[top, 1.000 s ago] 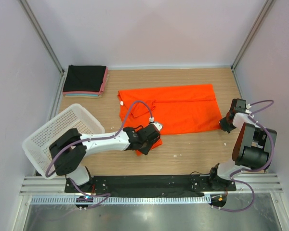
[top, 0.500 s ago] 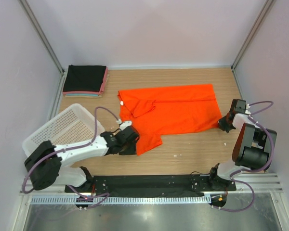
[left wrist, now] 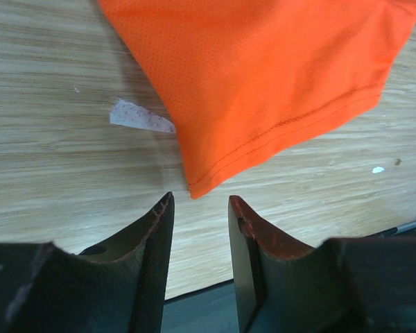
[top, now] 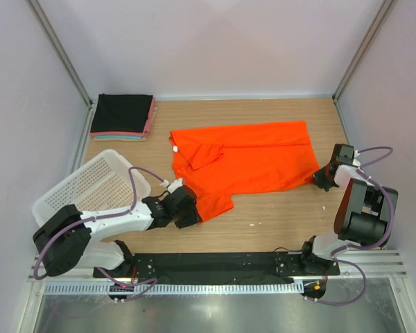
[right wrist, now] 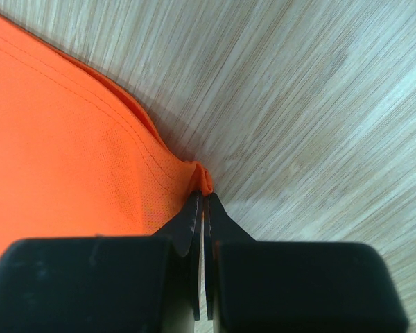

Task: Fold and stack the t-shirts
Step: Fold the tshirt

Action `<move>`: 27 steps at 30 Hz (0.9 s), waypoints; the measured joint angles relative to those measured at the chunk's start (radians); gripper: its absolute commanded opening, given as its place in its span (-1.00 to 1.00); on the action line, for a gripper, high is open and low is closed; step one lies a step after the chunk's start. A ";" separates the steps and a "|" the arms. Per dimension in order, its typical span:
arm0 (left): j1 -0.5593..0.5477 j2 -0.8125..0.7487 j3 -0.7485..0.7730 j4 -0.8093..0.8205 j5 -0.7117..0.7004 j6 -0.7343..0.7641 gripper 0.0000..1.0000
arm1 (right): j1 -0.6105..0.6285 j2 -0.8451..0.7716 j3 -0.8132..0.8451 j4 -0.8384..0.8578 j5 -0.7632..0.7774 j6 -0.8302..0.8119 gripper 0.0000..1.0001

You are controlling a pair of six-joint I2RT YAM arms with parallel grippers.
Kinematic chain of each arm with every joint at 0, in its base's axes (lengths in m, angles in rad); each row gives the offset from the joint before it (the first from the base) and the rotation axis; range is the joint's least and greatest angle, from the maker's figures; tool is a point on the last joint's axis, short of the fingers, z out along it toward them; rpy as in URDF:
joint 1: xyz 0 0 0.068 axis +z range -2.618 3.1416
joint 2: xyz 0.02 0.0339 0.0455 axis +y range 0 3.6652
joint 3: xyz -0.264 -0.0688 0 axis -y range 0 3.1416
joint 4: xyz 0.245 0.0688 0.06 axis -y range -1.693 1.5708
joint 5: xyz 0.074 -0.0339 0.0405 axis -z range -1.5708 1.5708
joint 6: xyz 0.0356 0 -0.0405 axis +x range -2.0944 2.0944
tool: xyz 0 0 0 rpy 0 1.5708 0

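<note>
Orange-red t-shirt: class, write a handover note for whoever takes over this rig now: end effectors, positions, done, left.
Left end effector: open, empty, just short of the near corner of the bright orange-red cloth t-shirt.
Right end effector: shut on that shirt's right edge.
Done: folded black, pink and teal t-shirts stacked at far left.
Left: fold the orange-red one, lying spread out, and stack it.

Orange t-shirt (left wrist: 263,69) fine matt mesh cloth; table (left wrist: 55,173) smooth wood-grain.

There is one orange-red t-shirt (top: 256,156), and there are three folded t-shirts (top: 123,113): black, pink and teal. There is one white basket (top: 90,186).
</note>
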State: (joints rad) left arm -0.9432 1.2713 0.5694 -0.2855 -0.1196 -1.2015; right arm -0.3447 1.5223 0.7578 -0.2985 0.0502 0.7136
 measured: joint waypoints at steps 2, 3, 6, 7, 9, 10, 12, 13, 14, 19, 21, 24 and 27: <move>0.000 0.022 -0.002 0.006 0.003 -0.014 -0.26 | 0.000 -0.002 -0.002 0.001 0.000 0.000 -0.97; 0.000 0.034 -0.003 0.007 0.005 -0.023 -0.26 | 0.000 -0.003 -0.003 0.002 0.000 0.000 -0.98; 0.000 0.048 -0.004 0.018 0.009 -0.045 -0.27 | 0.000 -0.005 -0.006 0.004 -0.001 0.000 -0.97; -0.001 0.051 -0.004 0.021 0.009 -0.053 -0.27 | 0.000 -0.005 -0.006 0.004 -0.001 0.000 -0.97; -0.002 0.054 -0.004 0.030 0.008 -0.061 -0.29 | 0.000 -0.005 -0.006 0.004 -0.001 0.000 -0.97; -0.004 0.056 -0.004 0.034 0.008 -0.068 -0.35 | 0.000 -0.005 -0.006 0.004 -0.001 0.000 -0.97; -0.006 0.059 -0.005 0.037 0.007 -0.076 -0.54 | 0.000 -0.006 -0.008 0.006 -0.001 0.000 -0.98; -0.006 0.060 -0.007 0.039 0.005 -0.079 -0.61 | 0.000 -0.008 -0.010 0.008 -0.002 0.000 -0.98; -0.007 0.060 -0.010 0.040 0.003 -0.080 -0.74 | 0.000 -0.009 -0.011 0.008 -0.002 0.000 -0.97; -0.010 0.049 -0.017 0.023 -0.014 -0.082 -1.00 | 0.000 -0.011 -0.012 0.003 0.000 0.004 -0.97; -0.011 0.032 -0.006 -0.008 -0.026 -0.076 -1.00 | 0.000 -0.011 -0.010 -0.005 0.000 0.006 -0.98; -0.010 0.013 0.042 -0.056 -0.050 -0.067 -1.00 | 0.000 -0.013 -0.008 -0.017 0.000 0.008 -0.97; -0.002 0.006 0.099 -0.080 -0.067 -0.049 -1.00 | 0.000 -0.019 -0.008 -0.031 0.002 0.008 -0.97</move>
State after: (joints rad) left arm -0.9455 1.2774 0.6682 -0.3653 -0.1864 -1.2503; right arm -0.3443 1.5036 0.7494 -0.3294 0.0521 0.7212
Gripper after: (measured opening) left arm 0.004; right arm 0.033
